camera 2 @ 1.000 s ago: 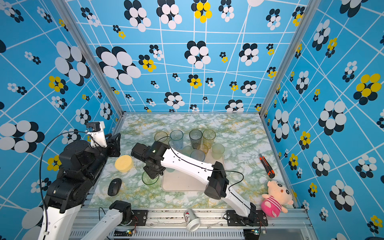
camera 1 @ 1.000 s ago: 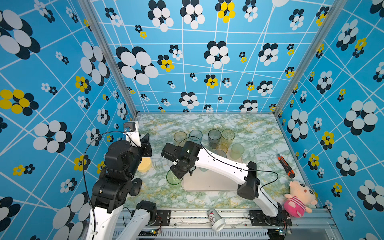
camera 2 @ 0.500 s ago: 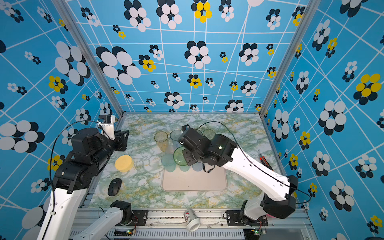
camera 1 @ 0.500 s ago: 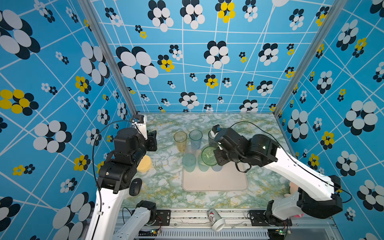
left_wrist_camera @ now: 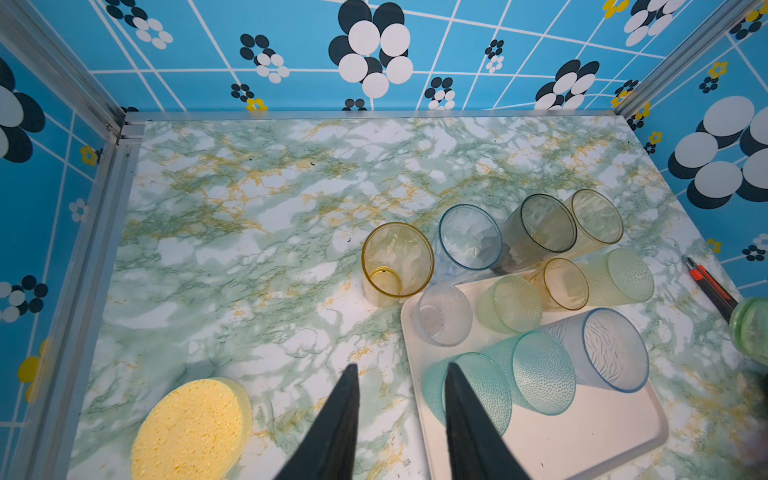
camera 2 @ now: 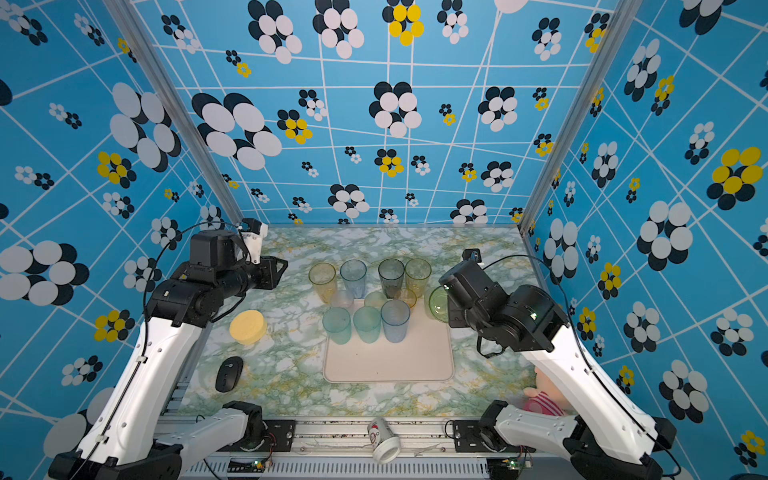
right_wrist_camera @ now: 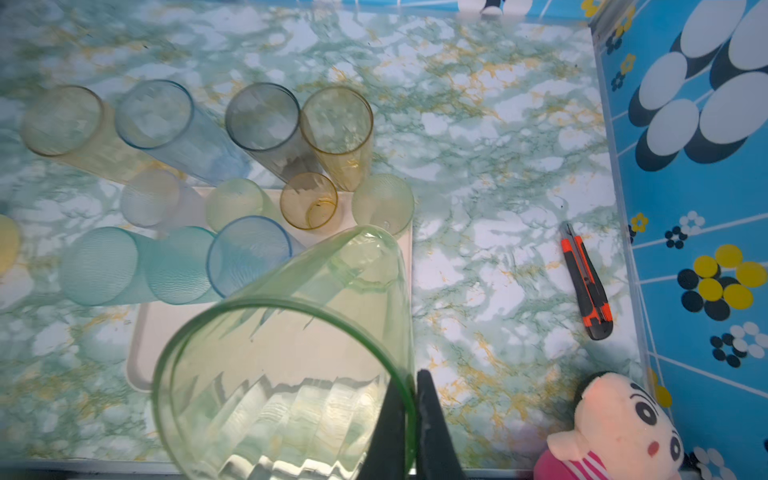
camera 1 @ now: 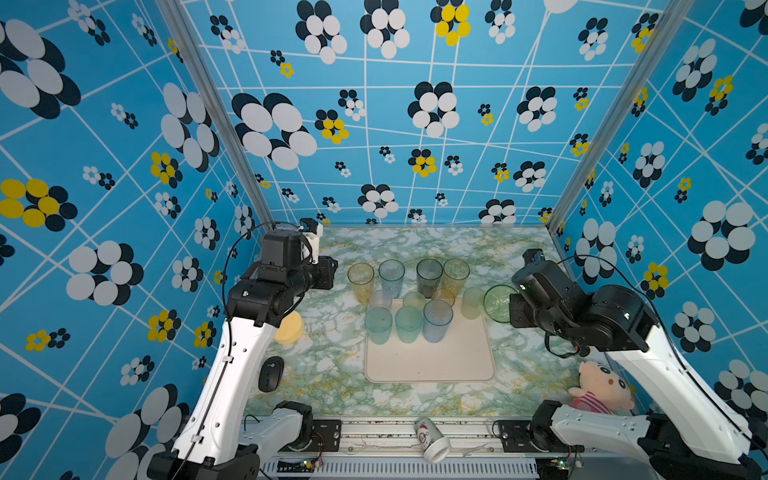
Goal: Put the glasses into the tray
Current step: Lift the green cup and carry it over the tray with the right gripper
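Several glasses (camera 1: 437, 322) upright in tray (camera 1: 432, 368); right hand (right_wrist_camera: 409, 374) tight on green glass (right_wrist_camera: 282, 374), left hand (left_wrist_camera: 401, 365) agape, empty.

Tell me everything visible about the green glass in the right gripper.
The green glass is a translucent tumbler with a darker rim and fluted walls, apparently empty. The right gripper pinches its rim, one finger inside, one outside. It is tilted, seemingly off the table, by the tray's right edge in a top view.
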